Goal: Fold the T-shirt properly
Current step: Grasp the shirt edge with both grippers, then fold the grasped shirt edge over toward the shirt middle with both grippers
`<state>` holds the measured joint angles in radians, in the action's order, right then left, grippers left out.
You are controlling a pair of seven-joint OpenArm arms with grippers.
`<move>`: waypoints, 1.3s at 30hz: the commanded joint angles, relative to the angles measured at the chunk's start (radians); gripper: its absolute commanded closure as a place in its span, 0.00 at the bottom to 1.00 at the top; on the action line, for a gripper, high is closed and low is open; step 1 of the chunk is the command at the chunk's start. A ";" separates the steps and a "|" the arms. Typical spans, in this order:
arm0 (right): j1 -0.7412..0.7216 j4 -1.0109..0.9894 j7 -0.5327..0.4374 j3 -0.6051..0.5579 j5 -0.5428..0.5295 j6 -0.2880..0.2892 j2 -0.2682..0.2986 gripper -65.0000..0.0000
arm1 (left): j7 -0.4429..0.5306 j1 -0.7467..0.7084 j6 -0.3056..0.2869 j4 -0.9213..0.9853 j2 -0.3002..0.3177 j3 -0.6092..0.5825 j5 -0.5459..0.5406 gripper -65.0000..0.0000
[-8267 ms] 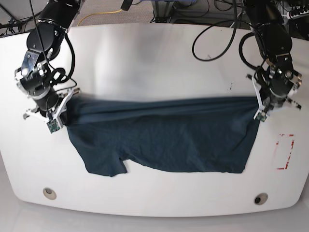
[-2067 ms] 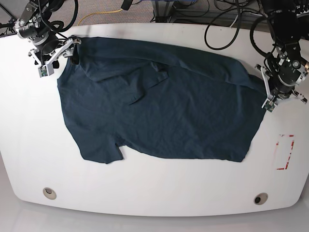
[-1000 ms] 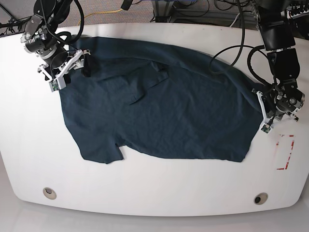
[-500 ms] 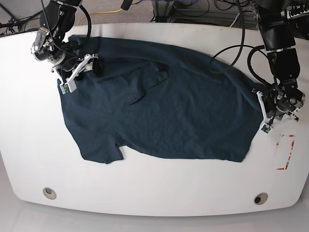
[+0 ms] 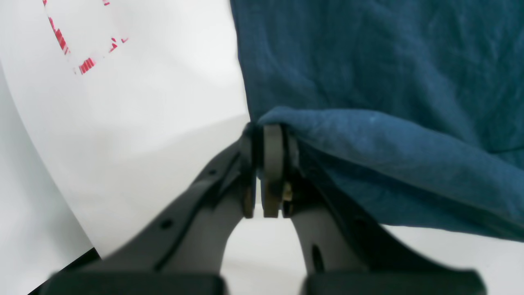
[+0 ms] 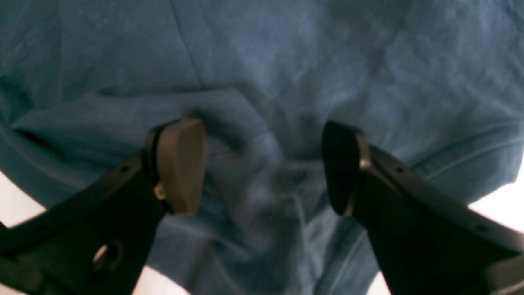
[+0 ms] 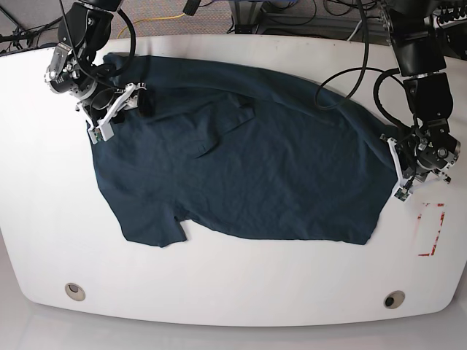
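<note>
The dark teal-navy T-shirt [image 7: 241,168] lies spread on the white table [image 7: 233,292], wrinkled near its far middle, with one sleeve at the front left. No white tag mark shows. My left gripper [image 7: 398,179] is at the shirt's right edge; in the left wrist view it [image 5: 262,135] is shut on a raised fold of the cloth [image 5: 368,139]. My right gripper [image 7: 122,117] is over the shirt's far left corner; in the right wrist view it [image 6: 262,164] is open, with the cloth [image 6: 286,82] bunched between its fingers [image 6: 182,164].
A red dashed tape rectangle [image 7: 430,230] marks the table right of the shirt and also shows in the left wrist view [image 5: 82,53]. Two round holes [image 7: 74,291] [image 7: 394,300] sit near the front edge. Cables hang behind the table's far edge.
The shirt, earlier doubled over, now lies opened toward the far side. My right gripper has moved toward the far side, over the far left corner. My left gripper has come down lower.
</note>
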<state>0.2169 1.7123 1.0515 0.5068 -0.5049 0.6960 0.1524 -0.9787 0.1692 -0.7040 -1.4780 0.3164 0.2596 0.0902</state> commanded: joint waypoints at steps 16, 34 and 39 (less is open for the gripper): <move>0.003 0.035 -0.014 -0.063 -0.019 0.002 0.009 0.39 | 0.007 0.000 0.006 -0.016 0.014 0.004 0.001 0.98; 0.032 0.121 -0.014 -0.058 -0.019 0.002 0.013 1.00 | 0.007 -0.001 0.006 -0.016 0.017 0.005 0.001 0.98; 0.046 0.170 -0.014 -0.012 -0.021 0.002 0.011 1.00 | 0.007 0.000 0.006 -0.016 0.014 0.005 0.001 0.98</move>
<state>0.2680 1.8481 1.0561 0.4637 -0.5102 0.6968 0.1516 -0.9787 0.1478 -0.7040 -1.4780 0.3164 0.2596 0.0906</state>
